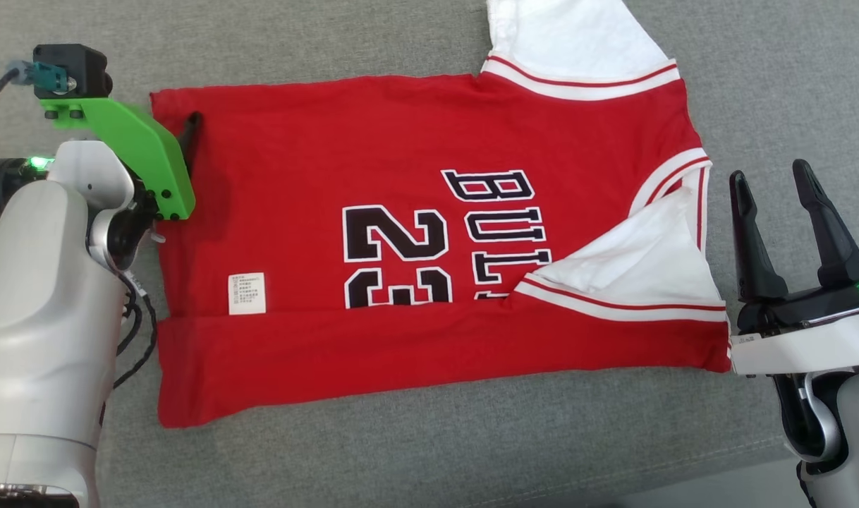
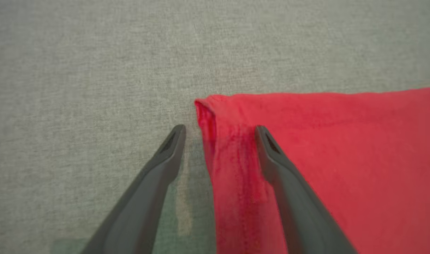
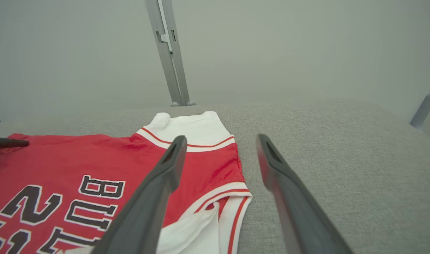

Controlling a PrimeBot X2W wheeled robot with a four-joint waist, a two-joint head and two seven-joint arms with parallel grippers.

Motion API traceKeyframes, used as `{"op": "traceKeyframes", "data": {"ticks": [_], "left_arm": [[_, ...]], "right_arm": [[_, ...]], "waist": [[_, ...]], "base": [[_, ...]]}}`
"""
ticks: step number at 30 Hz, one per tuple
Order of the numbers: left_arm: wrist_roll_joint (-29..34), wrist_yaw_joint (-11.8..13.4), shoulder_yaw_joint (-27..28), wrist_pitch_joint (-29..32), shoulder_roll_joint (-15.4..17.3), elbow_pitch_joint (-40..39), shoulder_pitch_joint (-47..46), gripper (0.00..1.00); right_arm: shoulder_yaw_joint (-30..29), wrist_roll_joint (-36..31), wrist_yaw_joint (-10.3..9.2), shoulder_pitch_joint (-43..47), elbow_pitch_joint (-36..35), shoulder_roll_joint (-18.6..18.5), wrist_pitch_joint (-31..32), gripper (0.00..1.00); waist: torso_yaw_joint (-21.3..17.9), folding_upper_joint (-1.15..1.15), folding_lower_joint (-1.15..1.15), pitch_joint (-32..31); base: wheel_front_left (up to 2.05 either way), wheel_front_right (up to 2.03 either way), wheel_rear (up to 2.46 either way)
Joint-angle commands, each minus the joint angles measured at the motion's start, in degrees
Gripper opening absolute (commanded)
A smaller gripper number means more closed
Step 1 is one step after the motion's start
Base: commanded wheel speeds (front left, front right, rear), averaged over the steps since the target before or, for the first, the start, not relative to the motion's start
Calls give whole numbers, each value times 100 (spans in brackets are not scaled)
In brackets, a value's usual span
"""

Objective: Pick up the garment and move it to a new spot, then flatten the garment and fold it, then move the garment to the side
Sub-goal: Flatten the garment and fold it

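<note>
We read "BUL", "23" on jersey (image 1: 295, 176); tag (image 1: 247, 293) unreadable. Left gripper (image 2: 218, 132) apart, seemingly straddling its corner; right gripper (image 1: 770, 173) apart alongside.

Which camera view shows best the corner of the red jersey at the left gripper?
The left wrist view: the jersey corner is close up, its hem edge between the open fingers of the left gripper. The head view shows it small beside the green bracket; the right wrist view shows it far off.
</note>
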Motion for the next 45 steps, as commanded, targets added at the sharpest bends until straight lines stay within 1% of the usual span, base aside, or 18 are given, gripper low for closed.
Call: {"op": "traceKeyframes", "data": {"ticks": [1, 2, 3, 4, 5, 6, 11, 15, 20, 24, 30, 34, 40, 43, 44, 45], "left_arm": [[-81, -28, -2, 112, 80, 141, -142, 100], [-111, -43, -16, 171, 103, 237, -167, 100], [-159, -42, -23, 235, 112, 349, -181, 97], [-191, -45, -32, 284, 121, 416, -194, 55], [-199, -58, -48, 275, 160, 469, -238, 22], [-206, -64, -55, 245, 184, 500, -275, 0], [-313, -81, -117, 146, 200, 619, -423, 0], [-407, -87, -188, 84, 182, 625, -534, 0], [-481, -95, -367, 35, 45, 572, -736, 0], [-531, -97, -528, -48, -86, 496, -900, 0], [-629, -98, -776, -197, -282, 447, -1127, 0], [-718, -98, -933, -289, -391, 498, -1223, 0], [-881, -71, -1130, -392, -459, 662, -1318, 0], [-955, -64, -1227, -420, -466, 735, -1353, 0], [-980, -61, -1261, -418, -464, 763, -1364, 0], [-1009, -59, -1286, -423, -456, 781, -1374, 0]], "right_arm": [[13, 31, -8, -94, 41, 1, -50, 100], [13, 39, -8, -100, 68, 3, -63, 100], [10, 54, -8, -102, 107, 8, -69, 100], [7, 58, -8, -110, 133, 6, -83, 100], [-8, 72, -8, -128, 166, -15, -106, 100], [-19, 92, -8, -146, 198, -37, -119, 100], [-99, 251, -8, -390, 496, -222, -141, 100], [9, 519, -8, -892, 951, -516, -55, 100], [438, 1022, -8, -1876, 1756, -951, 104, 100], [906, 1433, -8, -2737, 2437, -1170, 214, 100], [1765, 1884, -8, -4166, 3525, -1313, 630, 100], [2220, 2126, -8, -4966, 4267, -1305, 957, 100], [2827, 2390, -8, -5796, 5202, -1293, 1542, 100], [3135, 2532, -8, -6019, 5465, -1342, 1895, 100], [3260, 2583, -8, -6071, 5509, -1359, 2026, 62], [3346, 2623, -8, -6122, 5522, -1384, 2112, 35]], "waist": [[-139, 0, -1, 137], [-145, 0, -1, 144], [-150, 0, -1, 153], [-151, 0, -1, 156], [-149, 0, -1, 160], [-145, 0, -1, 162], [-80, 0, -1, 129], [-31, 0, -1, 120], [150, 0, -1, 274], [360, 0, -1, 504], [698, 0, -1, 857], [902, 0, -1, 1021], [1061, 0, -1, 1147], [1089, 0, -1, 1168], [1091, 0, -1, 1165], [1091, 0, -1, 1161]], "base": [[0, 0, 0], [0, 0, 0], [0, 0, 0], [0, 0, 0], [0, 0, 0], [0, 0, 0], [0, 0, 0], [0, 0, 0], [0, 0, 0], [0, 0, 0], [0, 0, 0], [0, 0, 0], [0, 0, 0], [0, 0, 0], [0, 0, 0], [0, 0, 0]]}}
